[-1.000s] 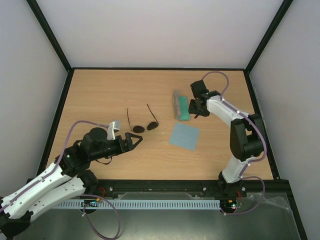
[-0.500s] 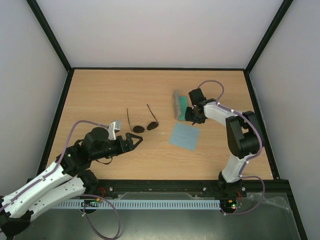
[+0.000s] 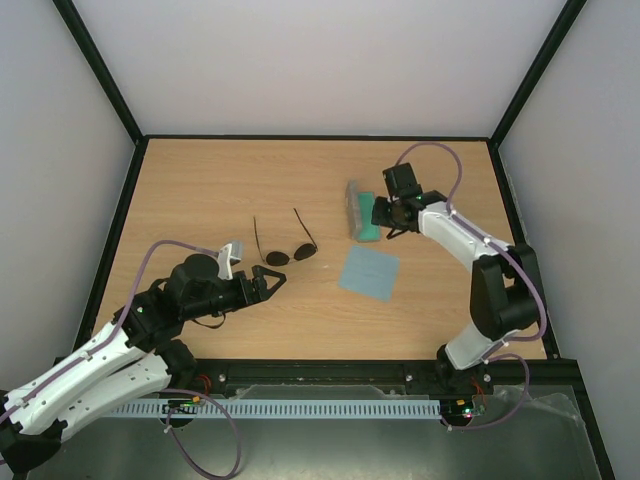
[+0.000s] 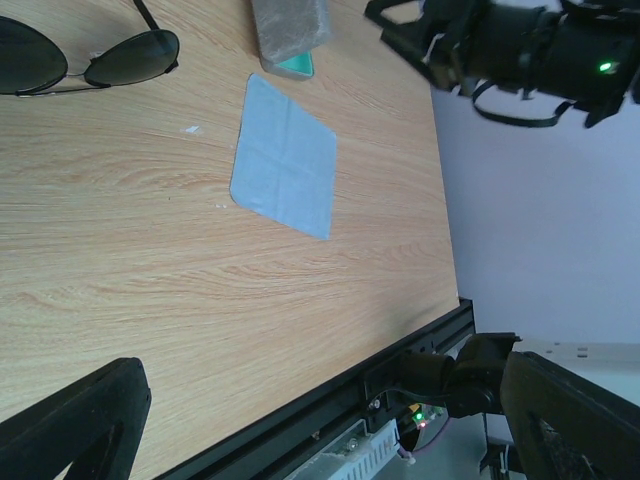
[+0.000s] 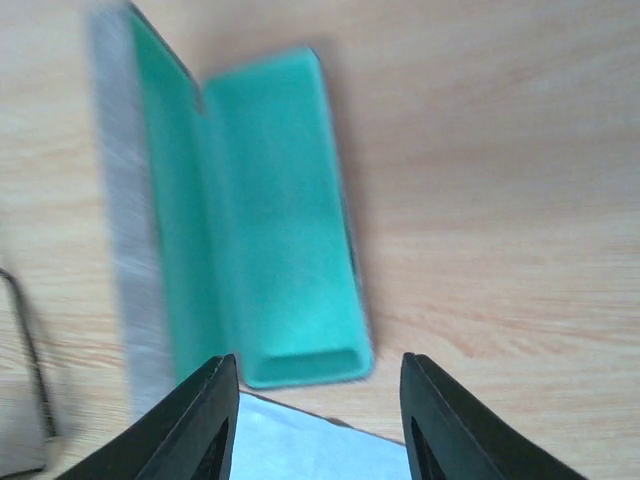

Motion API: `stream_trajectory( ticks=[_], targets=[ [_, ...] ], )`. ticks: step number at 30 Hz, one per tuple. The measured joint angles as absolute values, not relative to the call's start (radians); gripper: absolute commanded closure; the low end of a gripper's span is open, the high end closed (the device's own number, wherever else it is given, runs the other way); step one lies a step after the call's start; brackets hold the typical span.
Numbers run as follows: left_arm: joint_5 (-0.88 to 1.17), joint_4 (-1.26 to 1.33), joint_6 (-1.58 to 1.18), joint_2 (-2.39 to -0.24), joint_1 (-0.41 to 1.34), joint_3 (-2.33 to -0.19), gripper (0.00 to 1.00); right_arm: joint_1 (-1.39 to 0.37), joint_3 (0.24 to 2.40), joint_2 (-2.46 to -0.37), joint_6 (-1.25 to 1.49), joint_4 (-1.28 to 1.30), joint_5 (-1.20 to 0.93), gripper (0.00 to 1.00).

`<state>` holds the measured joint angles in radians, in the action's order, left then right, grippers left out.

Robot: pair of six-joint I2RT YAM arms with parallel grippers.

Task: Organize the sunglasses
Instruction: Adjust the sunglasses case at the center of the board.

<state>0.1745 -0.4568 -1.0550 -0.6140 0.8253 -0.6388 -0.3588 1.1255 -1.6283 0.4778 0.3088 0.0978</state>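
The sunglasses (image 3: 285, 252) lie on the table with round dark lenses and temple arms spread toward the back; they also show at the top left of the left wrist view as sunglasses (image 4: 95, 62). My left gripper (image 3: 270, 281) hangs wide open just in front of them, with nothing between its fingers (image 4: 72, 420). The grey case (image 3: 359, 210) lies open, its green inside (image 5: 280, 220) bare. My right gripper (image 3: 384, 214) hovers over the case's right side, open (image 5: 318, 425) and holding nothing.
A blue-grey cloth (image 3: 368, 272) lies flat in front of the case, also seen as a cloth (image 4: 285, 160) and at the lower edge of the right wrist view (image 5: 320, 455). A black frame rail (image 3: 400, 372) runs along the near edge.
The right gripper dipped toward the case half a second ago and has drawn back toward the rear right. The left arm, sunglasses, case and cloth have not moved.
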Motion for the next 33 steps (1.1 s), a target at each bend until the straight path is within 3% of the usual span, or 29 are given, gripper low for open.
stream_trajectory(
  ticks=[9, 19, 26, 33],
  targets=[
    [0.174, -0.456, -1.055, -0.614, 0.825, -0.639, 0.01, -0.379, 1.391, -1.691, 0.382, 0.345, 0.017, 0.27],
    [0.167, -0.464, -1.055, -0.601, 0.825, -0.639, 0.01, -0.467, 1.599, -1.978, 0.361, 0.492, 0.063, 0.25],
    [0.16, -0.488, -1.055, -0.574, 0.825, -0.641, 0.01, -0.48, 1.699, -2.052, 0.4, 0.575, 0.112, 0.42],
    [0.156, -0.495, -1.055, -0.546, 0.825, -0.641, 0.01, -0.479, 1.761, -2.093, 0.437, 0.653, 0.114, 0.44]
  ],
)
